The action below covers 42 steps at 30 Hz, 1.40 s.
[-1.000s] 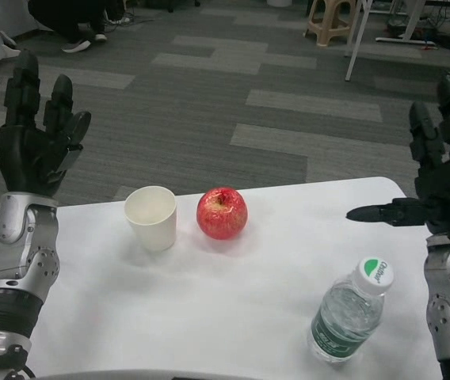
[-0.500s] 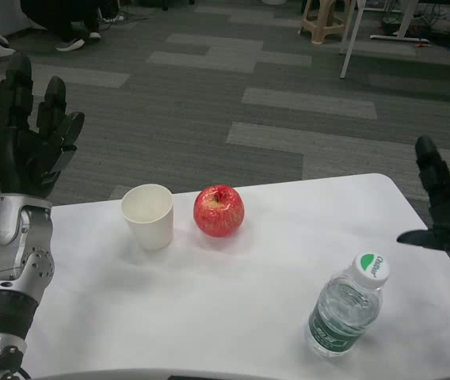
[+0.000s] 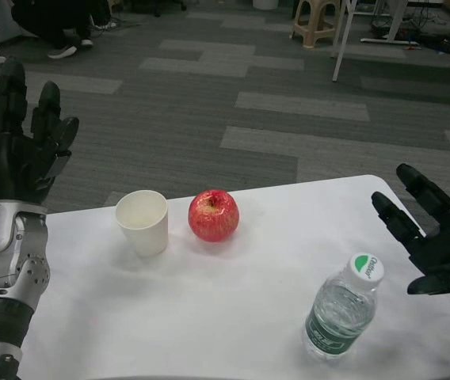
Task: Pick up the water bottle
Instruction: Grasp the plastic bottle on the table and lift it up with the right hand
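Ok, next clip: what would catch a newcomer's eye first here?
Probably the red apple mid-table, the one bright thing, just right of a white paper cup. Next, the two black robot hands held open: the left robot hand raised at the table's left edge, the right robot hand just right of the upright water bottle near the front.

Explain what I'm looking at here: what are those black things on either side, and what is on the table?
This is the robot's own view from its head, looking down over a white table. The black shapes are its two hands on silver forearms: the left hand is raised at the table's left edge, the right hand hangs open beside a clear plastic water bottle with a white cap. Neither holds anything. Also on the table stand a white paper cup and a red apple.
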### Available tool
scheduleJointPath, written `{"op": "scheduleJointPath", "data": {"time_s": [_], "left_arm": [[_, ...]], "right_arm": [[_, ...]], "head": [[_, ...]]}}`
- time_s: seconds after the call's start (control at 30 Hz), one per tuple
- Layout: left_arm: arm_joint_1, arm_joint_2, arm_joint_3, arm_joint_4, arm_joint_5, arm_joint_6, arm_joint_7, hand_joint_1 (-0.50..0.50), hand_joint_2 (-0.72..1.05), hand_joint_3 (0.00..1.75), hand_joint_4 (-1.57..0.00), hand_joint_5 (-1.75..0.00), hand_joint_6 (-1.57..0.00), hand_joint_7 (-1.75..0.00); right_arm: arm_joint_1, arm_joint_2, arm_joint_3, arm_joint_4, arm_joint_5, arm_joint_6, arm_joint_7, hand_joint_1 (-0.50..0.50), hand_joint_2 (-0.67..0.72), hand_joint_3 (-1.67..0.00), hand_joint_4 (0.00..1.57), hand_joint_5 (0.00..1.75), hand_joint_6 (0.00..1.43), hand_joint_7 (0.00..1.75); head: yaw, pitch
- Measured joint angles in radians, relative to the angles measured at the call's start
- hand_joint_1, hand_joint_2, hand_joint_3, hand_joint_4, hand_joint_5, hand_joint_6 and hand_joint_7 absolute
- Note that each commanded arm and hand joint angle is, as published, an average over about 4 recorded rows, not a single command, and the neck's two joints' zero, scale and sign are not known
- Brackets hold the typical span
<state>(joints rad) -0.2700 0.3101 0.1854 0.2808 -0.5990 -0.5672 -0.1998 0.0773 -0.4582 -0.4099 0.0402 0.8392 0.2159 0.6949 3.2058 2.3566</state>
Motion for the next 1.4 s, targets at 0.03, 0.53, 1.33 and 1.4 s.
{"op": "scheduleJointPath", "data": {"time_s": [0.03, 0.53, 1.33, 1.4], "left_arm": [[-0.002, 0.000, 0.000, 0.002, 0.000, 0.000, 0.000, -0.50, 1.05, 0.09, 0.00, -0.10, 0.00, 0.00], [-0.010, 0.000, 0.002, 0.022, -0.019, 0.000, 0.000, -0.50, 1.05, 0.04, 0.00, -0.10, 0.00, 0.00], [-0.018, 0.002, 0.002, 0.022, -0.020, 0.000, -0.001, -0.50, 1.05, 0.04, 0.00, -0.10, 0.00, 0.00], [-0.019, 0.002, 0.002, 0.022, -0.020, 0.000, -0.001, -0.50, 1.05, 0.02, 0.00, -0.10, 0.00, 0.00]], "right_arm": [[0.008, -0.007, 0.007, -0.001, -0.002, 0.000, 0.001, -0.42, -0.10, -0.08, 0.00, 0.00, 0.00, 0.00], [0.027, -0.010, 0.094, -0.053, -0.013, -0.001, 0.020, -0.38, -0.22, -0.16, 0.00, 0.00, 0.00, 0.07], [0.025, -0.058, 0.207, -0.201, -0.138, -0.002, 0.023, -0.38, -0.21, -0.22, 0.00, 0.00, 0.00, 0.07], [0.025, -0.064, 0.210, -0.204, -0.145, -0.002, 0.023, -0.38, -0.18, -0.18, 0.00, 0.00, 0.00, 0.07]], "head": [[0.007, 0.011], [0.053, 0.092], [-0.004, 0.008], [-0.023, 0.000]]}}
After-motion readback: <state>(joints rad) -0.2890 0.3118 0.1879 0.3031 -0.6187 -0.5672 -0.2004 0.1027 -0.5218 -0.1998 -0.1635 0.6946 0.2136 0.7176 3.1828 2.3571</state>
